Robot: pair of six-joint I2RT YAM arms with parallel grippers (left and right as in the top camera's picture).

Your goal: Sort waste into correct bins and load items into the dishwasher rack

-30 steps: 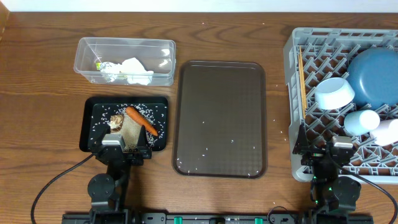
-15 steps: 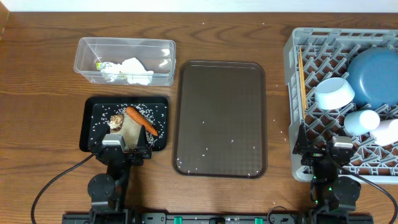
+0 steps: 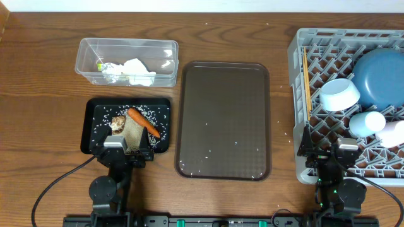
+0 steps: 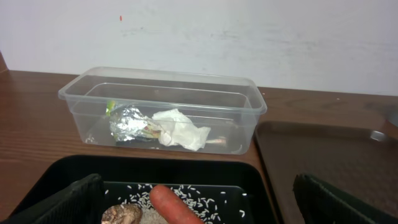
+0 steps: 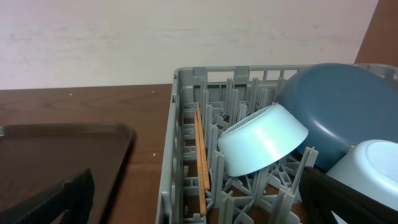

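Observation:
The black tray holds an orange carrot, a brown lump and scattered rice. My left gripper hangs open over its near edge, with the carrot lying below between the fingers. The clear tub holds crumpled paper and a wrapper. The grey rack carries chopsticks, a white bowl, a blue plate, a light-blue cup and a pinkish cup. My right gripper is open at the rack's near left corner, gripping nothing.
A flat brown serving tray lies between the bins and the rack, with a few rice grains on it. Bare wooden table surrounds everything. Both arm bases and cables sit at the table's near edge.

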